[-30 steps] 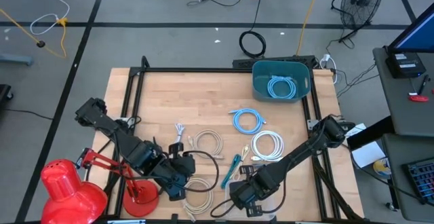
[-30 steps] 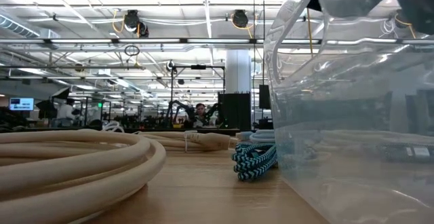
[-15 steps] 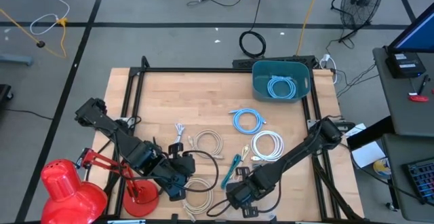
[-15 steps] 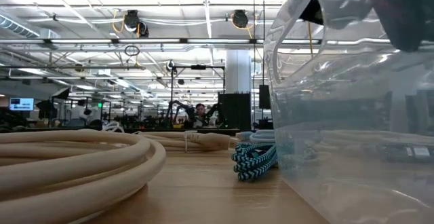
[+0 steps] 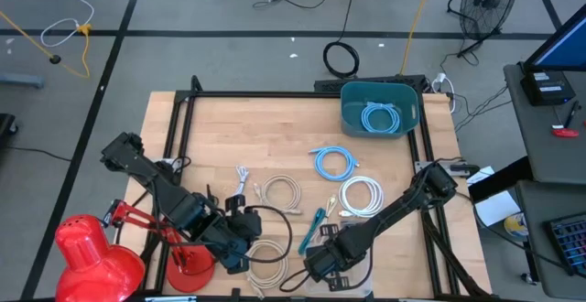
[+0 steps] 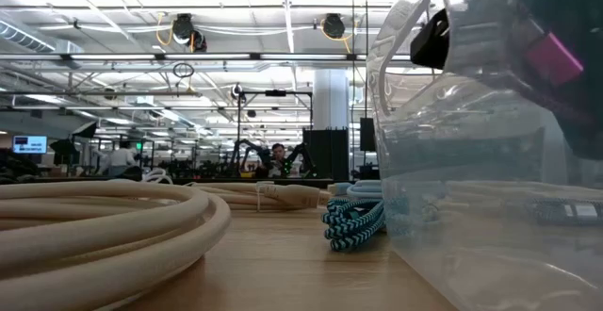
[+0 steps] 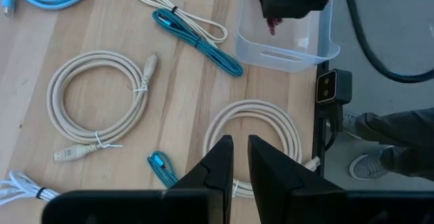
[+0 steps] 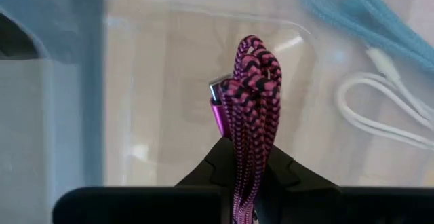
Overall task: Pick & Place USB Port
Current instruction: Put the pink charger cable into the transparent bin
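Observation:
My right gripper [image 5: 325, 261] [image 8: 243, 163] is at the near edge, shut on a pink-and-black braided USB cable [image 8: 251, 95]. It hangs over and within the walls of a clear plastic container [image 7: 288, 37] [image 6: 471, 160]. The cable's pink plug [image 6: 554, 58] shows through the container wall in the low view. My left gripper [image 5: 240, 247] [image 7: 241, 149] hovers above a beige cable coil [image 7: 254, 139], fingers a narrow gap apart, holding nothing. My right gripper pinches the folded bundle of the pink-and-black cable [image 8: 245, 153] between its two fingers [image 8: 215, 157]. The looped end and a metal-tipped pink plug [image 8: 218, 105] stick out past the fingertips. The bundle is lifted clear above the container's floor.
A teal bin [image 5: 380, 108] at the far right holds a light blue cable. A blue coil [image 5: 334, 163], a white coil [image 5: 362, 195], a beige coil [image 5: 279, 192] and a teal braided cable [image 5: 311, 229] lie across the table's middle. A red lamp [image 5: 87, 252] stands on the near left corner.
My right gripper has moved a little toward the table's left and near edge and has come down into the clear container, still shut on the cable. In the low view the pink plug has sunk into sight behind the container's wall.

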`<control>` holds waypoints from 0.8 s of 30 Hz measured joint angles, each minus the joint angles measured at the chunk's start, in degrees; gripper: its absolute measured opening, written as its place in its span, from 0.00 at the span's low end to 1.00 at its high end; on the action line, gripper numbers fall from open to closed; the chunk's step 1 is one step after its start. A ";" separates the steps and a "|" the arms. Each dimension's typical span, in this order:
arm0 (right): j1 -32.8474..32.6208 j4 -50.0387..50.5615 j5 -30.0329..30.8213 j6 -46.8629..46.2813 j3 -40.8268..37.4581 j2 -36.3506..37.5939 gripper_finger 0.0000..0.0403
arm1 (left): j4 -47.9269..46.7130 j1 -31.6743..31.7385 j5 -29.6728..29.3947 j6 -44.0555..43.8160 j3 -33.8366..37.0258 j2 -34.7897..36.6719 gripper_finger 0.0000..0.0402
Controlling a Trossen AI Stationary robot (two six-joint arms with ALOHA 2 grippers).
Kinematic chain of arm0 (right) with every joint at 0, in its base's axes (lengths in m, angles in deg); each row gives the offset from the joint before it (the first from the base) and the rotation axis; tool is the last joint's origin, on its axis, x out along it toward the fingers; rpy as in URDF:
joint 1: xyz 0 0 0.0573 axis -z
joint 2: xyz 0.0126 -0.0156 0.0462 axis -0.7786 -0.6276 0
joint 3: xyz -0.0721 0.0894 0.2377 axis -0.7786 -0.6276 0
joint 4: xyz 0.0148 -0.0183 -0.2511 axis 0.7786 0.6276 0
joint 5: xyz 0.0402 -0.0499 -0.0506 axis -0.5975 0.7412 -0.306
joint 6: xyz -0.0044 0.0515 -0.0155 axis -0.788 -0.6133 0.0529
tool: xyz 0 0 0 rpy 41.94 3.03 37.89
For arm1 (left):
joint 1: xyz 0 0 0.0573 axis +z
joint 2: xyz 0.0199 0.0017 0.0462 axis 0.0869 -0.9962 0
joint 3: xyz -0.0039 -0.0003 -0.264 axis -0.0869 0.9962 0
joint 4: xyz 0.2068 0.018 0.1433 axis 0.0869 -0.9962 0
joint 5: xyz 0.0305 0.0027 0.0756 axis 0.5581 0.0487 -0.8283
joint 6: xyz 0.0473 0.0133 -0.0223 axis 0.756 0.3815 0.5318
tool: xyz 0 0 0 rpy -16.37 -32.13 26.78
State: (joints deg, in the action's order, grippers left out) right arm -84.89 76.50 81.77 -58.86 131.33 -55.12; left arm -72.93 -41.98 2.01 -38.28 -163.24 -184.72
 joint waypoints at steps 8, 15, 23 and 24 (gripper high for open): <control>0.02 0.87 0.49 -0.06 0.00 0.00 0.04 | 0.00 0.00 0.00 -0.60 0.00 0.00 0.12; 0.02 0.75 0.37 -1.47 -2.15 0.04 0.04 | 0.00 0.00 -0.04 -0.64 0.00 0.00 0.12; 0.02 -0.64 0.29 -2.14 -3.50 0.04 0.04 | 0.00 0.00 -0.09 -0.66 0.00 0.00 0.12; 0.02 -1.05 0.29 -2.14 -3.50 0.04 0.04 | 0.00 0.00 -0.09 -0.66 0.00 0.00 0.12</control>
State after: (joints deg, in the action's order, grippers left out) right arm -84.87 75.45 82.06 -61.00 127.83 -55.08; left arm -72.93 -41.98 1.92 -38.94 -163.24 -184.72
